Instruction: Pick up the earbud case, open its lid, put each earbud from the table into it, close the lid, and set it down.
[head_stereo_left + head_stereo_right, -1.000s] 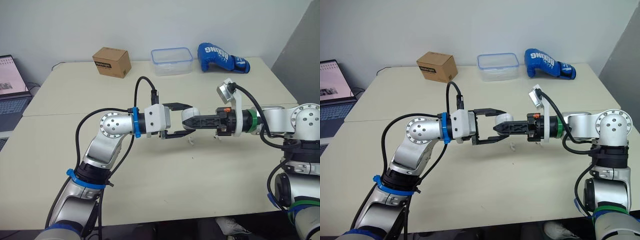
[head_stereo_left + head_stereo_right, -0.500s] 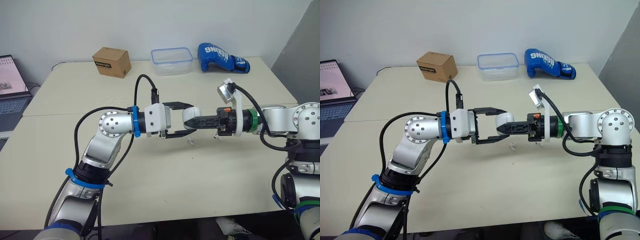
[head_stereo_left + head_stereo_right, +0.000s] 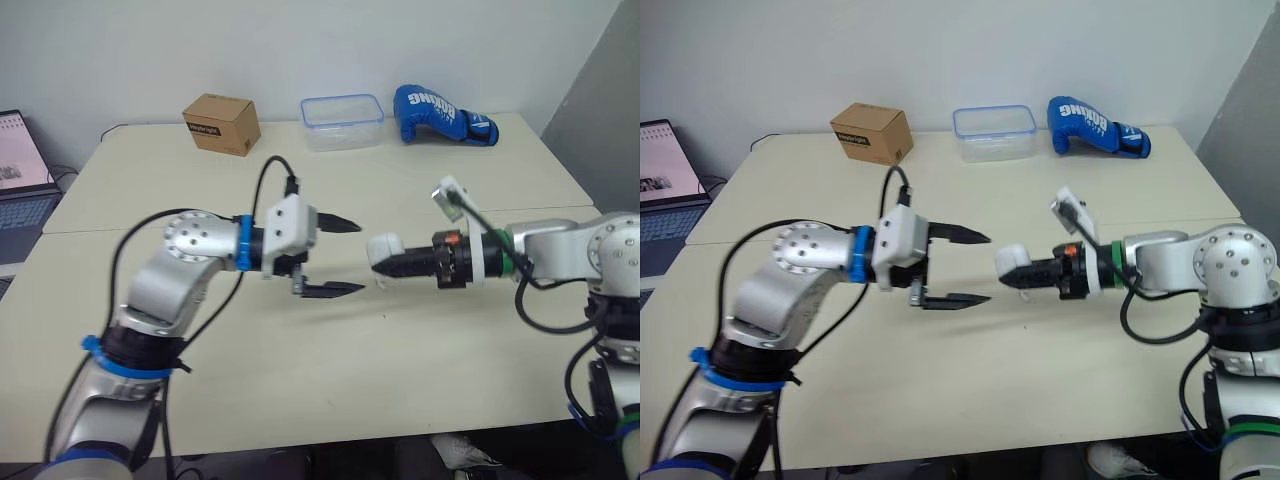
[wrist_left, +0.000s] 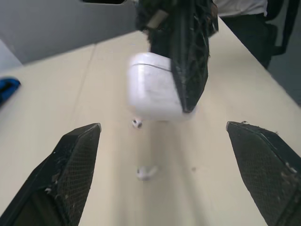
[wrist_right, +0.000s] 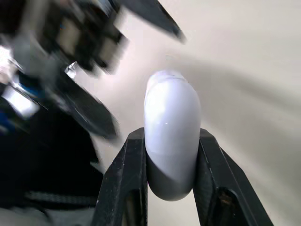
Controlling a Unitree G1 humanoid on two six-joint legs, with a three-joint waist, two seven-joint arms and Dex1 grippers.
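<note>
Now the right gripper [image 5: 170,141] holds the white case [image 4: 153,92] pinched between its two fingers, above the middle of the table [image 3: 300,360], with the lid apparently closed. Facing it and clear of it, the left gripper [image 3: 987,268] is spread wide with nothing between its fingers. Two earbuds [image 4: 137,123] [image 4: 146,173] lie on the table under the case, a little apart from each other.
</note>
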